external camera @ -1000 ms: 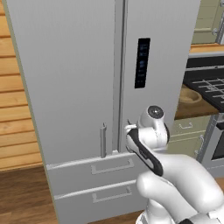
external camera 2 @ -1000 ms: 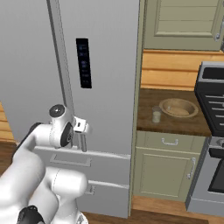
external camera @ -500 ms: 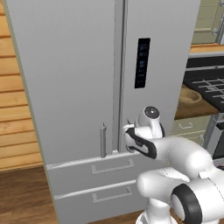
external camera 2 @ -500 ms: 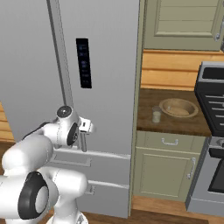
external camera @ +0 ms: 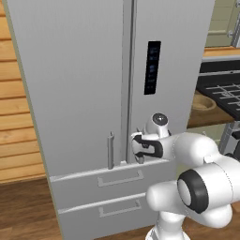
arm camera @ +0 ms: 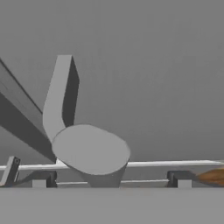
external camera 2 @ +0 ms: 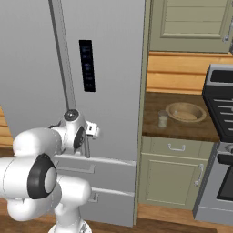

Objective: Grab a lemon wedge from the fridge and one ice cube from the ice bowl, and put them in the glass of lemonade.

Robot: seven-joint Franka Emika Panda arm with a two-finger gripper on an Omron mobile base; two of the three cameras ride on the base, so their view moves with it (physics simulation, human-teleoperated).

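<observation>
The fridge is shut, so nothing is done: door, wedge and ice cube all remain. The hand, jaws wide, sits at the top end of the right door's handle. Bowl and glass wait on the tabletop right of the fridge. Since earlier, the arm has folded lower and closed in on the handle.
</observation>
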